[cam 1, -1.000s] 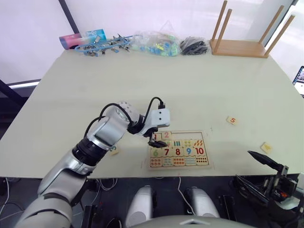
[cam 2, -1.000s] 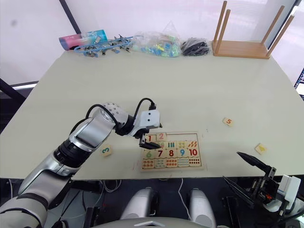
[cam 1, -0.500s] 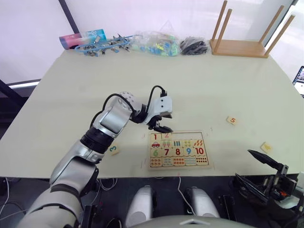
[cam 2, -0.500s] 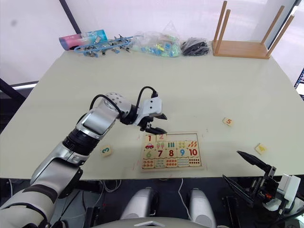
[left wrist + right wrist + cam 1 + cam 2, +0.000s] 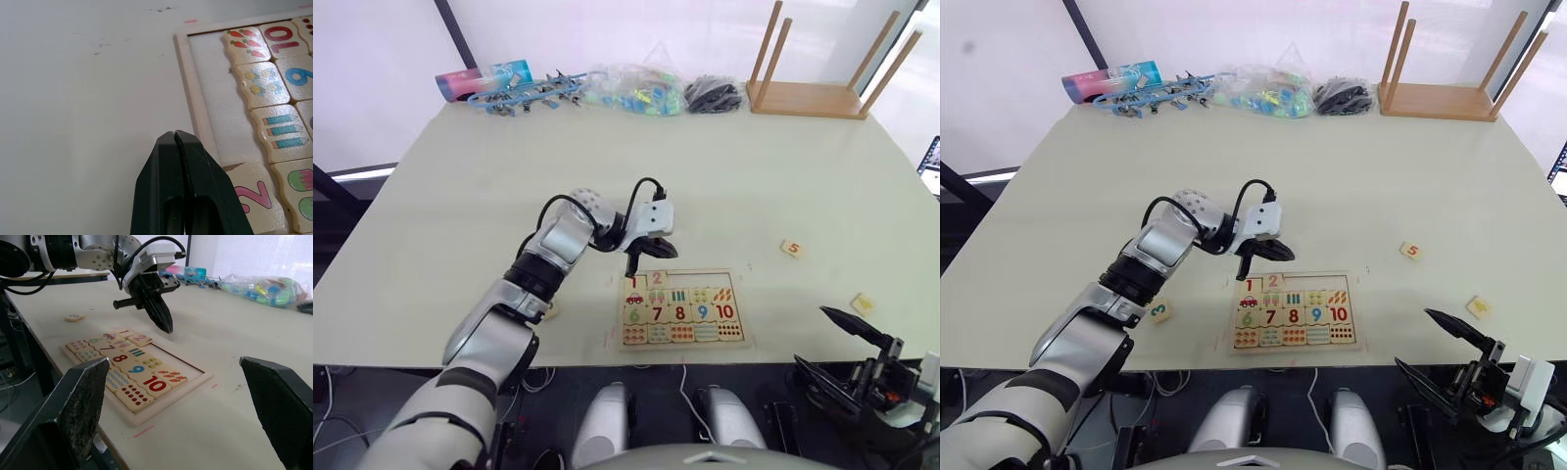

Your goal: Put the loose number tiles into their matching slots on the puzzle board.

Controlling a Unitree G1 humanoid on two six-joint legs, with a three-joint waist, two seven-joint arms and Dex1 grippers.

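Pale counter [image 5: 724, 166] seen from above, with a puzzle board [image 5: 683, 307] near its front edge. Left end effector [image 5: 637, 261] hovering just behind the board's back-left corner, black fingers [image 5: 182, 196] pressed together, holding nothing. Red 1 tile [image 5: 1249, 286] seated in the board's back row, pink 2 tile next to it not fully seated, its back edge up on the rim; three bare slots [image 5: 215, 103] beside them in that row. Rows of pictures, numerals 6 to 10 and dot patterns filling the remainder of the board.

Green 3 tile [image 5: 1159, 311] loose on the counter, left of the board. Orange 5 tile [image 5: 791, 248] loose to the right, well apart from the board. Another loose tile [image 5: 863, 304] further right, near the front edge; numeral too small to read.

Right end effector [image 5: 862, 333] low beyond the counter's front-right edge, fingers spread wide, empty.

Along the far edge: blue clutter [image 5: 524, 93], a clear bag of coloured pieces [image 5: 636, 90], a wooden stand [image 5: 813, 83].
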